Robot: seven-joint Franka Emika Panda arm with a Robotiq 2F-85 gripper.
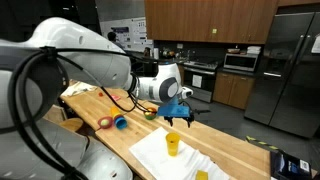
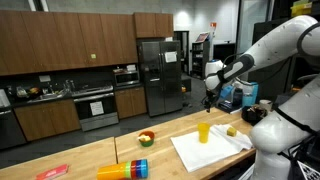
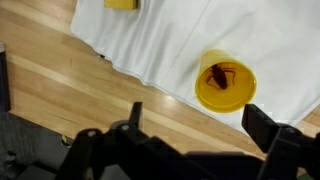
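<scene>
One risk: gripper (image 3: 198, 128) hangs released above yellow cup (image 3: 224, 82), off-centre; a jaw could clip the rim; cup likely tips on loose white cloth (image 3: 170, 35).

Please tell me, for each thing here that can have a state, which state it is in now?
white cloth: spread flat on the wooden counter.
yellow cup: upright on the cloth, small dark thing inside.
claw: open, empty, over the cup.
stack of cups: lying on its side.
refrigerator: doors shut.
</scene>
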